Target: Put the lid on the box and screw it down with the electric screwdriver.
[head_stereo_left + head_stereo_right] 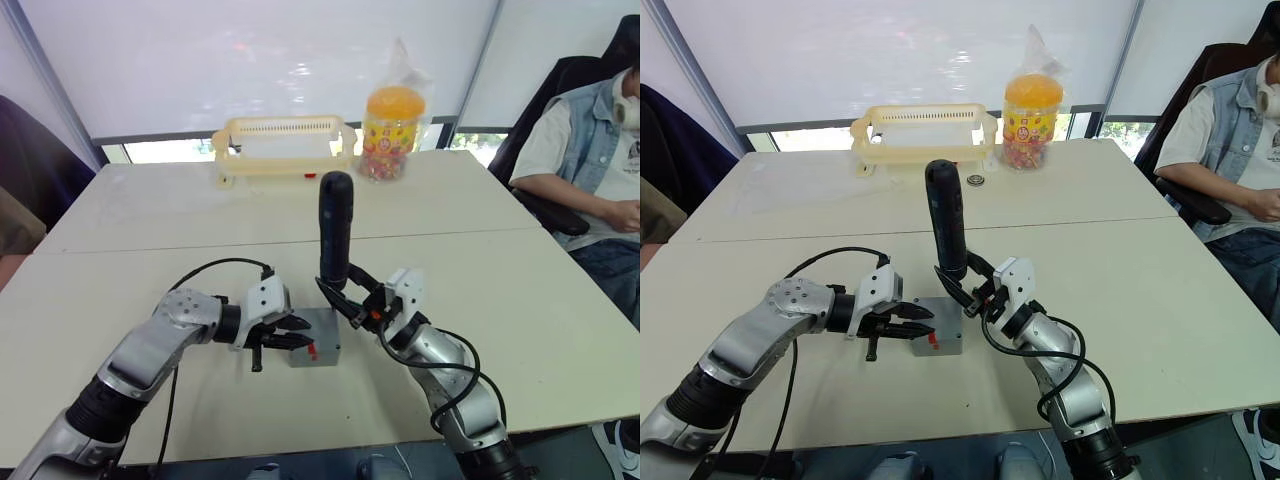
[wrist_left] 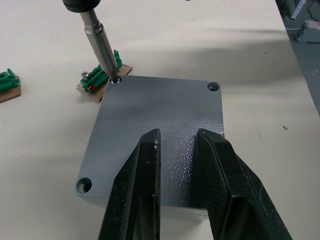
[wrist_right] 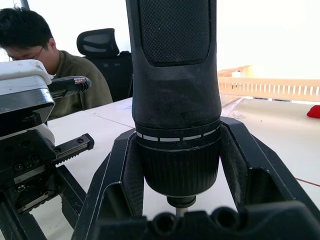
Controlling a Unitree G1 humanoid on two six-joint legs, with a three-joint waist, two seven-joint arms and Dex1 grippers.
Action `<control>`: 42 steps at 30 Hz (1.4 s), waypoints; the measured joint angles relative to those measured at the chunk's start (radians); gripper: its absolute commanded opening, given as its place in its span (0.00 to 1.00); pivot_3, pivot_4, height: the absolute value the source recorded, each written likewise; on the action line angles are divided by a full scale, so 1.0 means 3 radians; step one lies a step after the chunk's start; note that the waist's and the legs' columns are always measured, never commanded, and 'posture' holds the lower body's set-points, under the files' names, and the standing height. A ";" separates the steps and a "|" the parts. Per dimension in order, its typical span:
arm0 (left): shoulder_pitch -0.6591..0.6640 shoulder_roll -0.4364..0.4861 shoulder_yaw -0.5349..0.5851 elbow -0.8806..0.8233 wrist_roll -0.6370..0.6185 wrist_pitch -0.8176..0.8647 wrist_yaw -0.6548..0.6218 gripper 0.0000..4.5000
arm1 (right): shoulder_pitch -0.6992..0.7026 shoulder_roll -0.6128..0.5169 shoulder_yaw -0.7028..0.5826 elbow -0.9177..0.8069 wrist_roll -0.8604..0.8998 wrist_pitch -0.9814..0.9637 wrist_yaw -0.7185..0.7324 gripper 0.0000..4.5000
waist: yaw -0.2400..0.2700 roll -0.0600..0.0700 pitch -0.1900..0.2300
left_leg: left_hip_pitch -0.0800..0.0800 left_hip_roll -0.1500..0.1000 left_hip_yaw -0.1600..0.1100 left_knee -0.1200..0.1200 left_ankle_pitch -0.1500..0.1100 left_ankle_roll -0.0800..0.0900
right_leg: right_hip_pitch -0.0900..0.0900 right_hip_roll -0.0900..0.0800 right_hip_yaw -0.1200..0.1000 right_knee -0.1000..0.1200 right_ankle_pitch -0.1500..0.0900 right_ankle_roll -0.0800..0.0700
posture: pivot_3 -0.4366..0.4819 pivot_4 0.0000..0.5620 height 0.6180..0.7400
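Right claw [image 1: 352, 300] grips electric screwdriver [image 1: 335, 228]; left claw [image 2: 177, 150] part-open over lid [image 2: 160, 120].

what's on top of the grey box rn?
The flat grey plastic lid covers it, left gripper fingers resting on top, black screwdriver's bit in one corner hole. Box interior is hidden.

I have both arms reaching in from the surface's near edge, forearms angled toward each other. My left end effector [image 1: 283, 338] lies roughly level, its black fingers [image 2: 137, 190] a little apart and resting on the lid [image 2: 160, 120]. My right end effector [image 1: 345, 297] points up and inward, fingers clamped around the upright electric screwdriver [image 1: 335, 225].
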 measured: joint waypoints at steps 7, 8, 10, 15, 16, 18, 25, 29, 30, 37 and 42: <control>0.0006 -0.0002 0.0004 0.0008 -0.0004 -0.0001 -0.0009 0.25 | -0.0009 0.0001 0.0007 0.0022 -0.0005 -0.0014 -0.0018 0.38 | 0.0000 0.0000 0.0000 | -0.0001 0.0000 -0.0004 -0.0001 0.0000 0.0000 | 0.0000 0.0000 -0.0002 -0.0003 0.0000 0.0000 | 0.48 0.27 1.00; 0.0009 -0.0005 0.0006 0.0011 -0.0006 -0.0001 -0.0008 0.25 | -0.0010 0.0002 0.0007 0.0023 -0.0005 -0.0014 -0.0020 0.38 | 0.0000 0.0001 0.0000 | -0.0002 0.0000 -0.0005 -0.0002 0.0000 0.0000 | 0.0000 -0.0001 -0.0003 -0.0004 0.0000 0.0000 | 0.48 0.27 1.00; 0.0016 -0.0021 0.0016 0.0019 -0.0007 -0.0001 -0.0003 0.25 | -0.0010 0.0004 0.0001 0.0023 -0.0003 -0.0014 -0.0023 0.38 | 0.0001 0.0002 0.0001 | -0.0004 0.0000 -0.0007 -0.0002 0.0000 -0.0001 | 0.0001 -0.0001 -0.0004 -0.0007 0.0000 0.0000 | 0.48 0.27 1.00; 0.0021 -0.0038 0.0017 0.0021 -0.0008 -0.0007 -0.0013 0.25 | -0.0025 0.0003 -0.0098 -0.0299 0.0182 0.0385 -0.0142 0.38 | 0.0006 0.0020 0.0017 | -0.0018 -0.0001 -0.0013 -0.0002 0.0000 -0.0001 | -0.0003 0.0000 -0.0005 -0.0018 0.0001 -0.0001 | 0.48 0.27 1.00; 0.0018 -0.0038 0.0017 0.0021 -0.0007 -0.0019 -0.0018 0.25 | -0.0048 -0.0014 -0.0117 -0.0388 0.0240 0.0544 -0.0181 0.38 | 0.0007 0.0027 0.0024 | -0.0021 -0.0002 -0.0013 -0.0002 0.0001 -0.0001 | -0.0006 0.0000 -0.0006 -0.0019 0.0002 -0.0002 | 0.48 0.27 1.00; 0.0009 -0.0035 0.0011 0.0028 0.0001 -0.0070 -0.0026 0.25 | -0.0177 -0.0056 -0.0216 -0.0637 0.0382 0.0909 -0.0309 0.38 | 0.0009 0.0038 0.0036 | -0.0031 -0.0003 -0.0012 -0.0002 0.0001 -0.0002 | -0.0015 -0.0001 -0.0008 -0.0020 0.0003 -0.0002 | 0.48 0.27 1.00; 0.0026 -0.0043 0.0010 0.0045 0.0044 -0.0222 -0.0031 0.25 | -0.0798 -0.0052 -0.0901 -0.1233 0.1224 0.1816 -0.0879 0.38 | 0.0006 0.0039 0.0035 | -0.0071 -0.0004 -0.0012 -0.0009 0.0003 -0.0004 | -0.0056 0.0001 -0.0011 -0.0021 0.0020 -0.0003 | 0.48 0.27 1.00; 0.0087 -0.0085 0.0107 0.0001 -0.0056 -0.0114 0.0016 0.25 | -0.1032 -0.0174 -0.1415 -0.1205 0.1924 0.2448 -0.1358 0.38 | 0.0004 0.0043 0.0038 | -0.0073 -0.0004 -0.0011 -0.0008 0.0004 -0.0003 | -0.0056 -0.0001 -0.0011 -0.0025 0.0015 -0.0016 | 0.48 0.27 1.00; 0.0089 -0.0113 0.0151 -0.0027 -0.0122 -0.0029 0.0048 0.25 | -0.1108 -0.0336 -0.1544 -0.1173 0.2109 0.2697 -0.1508 0.38 | 0.0004 0.0046 0.0041 | -0.0074 -0.0004 -0.0010 -0.0008 0.0004 -0.0003 | -0.0056 -0.0002 -0.0011 -0.0026 0.0015 -0.0016 | 0.48 0.27 1.00; -0.0267 -0.0032 0.0505 -0.0336 -0.0667 0.0764 0.0143 0.25 | -0.1191 -0.1742 -0.1862 -0.0520 0.3698 0.4407 -0.2060 0.38 | 0.0004 0.0042 0.0121 | -0.0121 -0.0004 -0.0009 -0.0005 0.0005 -0.0001 | -0.0095 0.0001 -0.0016 -0.0028 0.0023 -0.0002 | 0.48 0.27 1.00; -0.0351 0.0340 0.0516 -0.0720 -0.0714 0.0897 0.0076 0.25 | -0.0716 -0.2728 -0.1896 0.0087 0.4339 0.4984 -0.2182 0.38 | 0.0010 0.0040 0.0122 | -0.0142 -0.0004 0.0012 -0.0007 -0.0008 0.0020 | -0.0110 -0.0001 -0.0015 -0.0042 0.0027 0.0013 | 0.48 0.27 1.00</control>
